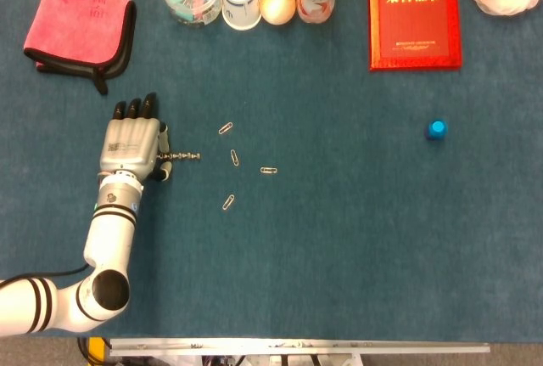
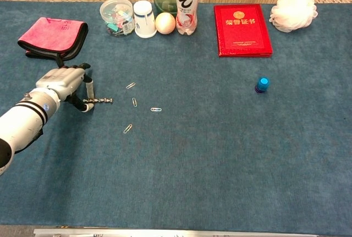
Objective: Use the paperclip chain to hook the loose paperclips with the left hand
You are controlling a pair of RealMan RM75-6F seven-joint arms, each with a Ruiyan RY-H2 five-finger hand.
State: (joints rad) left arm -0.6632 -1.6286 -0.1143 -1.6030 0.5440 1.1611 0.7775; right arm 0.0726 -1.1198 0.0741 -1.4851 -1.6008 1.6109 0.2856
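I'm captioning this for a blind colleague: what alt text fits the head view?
The left robot hand holds one end of a short paperclip chain on a blue table, its free end pointing at four loose paperclips. A pink cloth and red booklet lie farther back.
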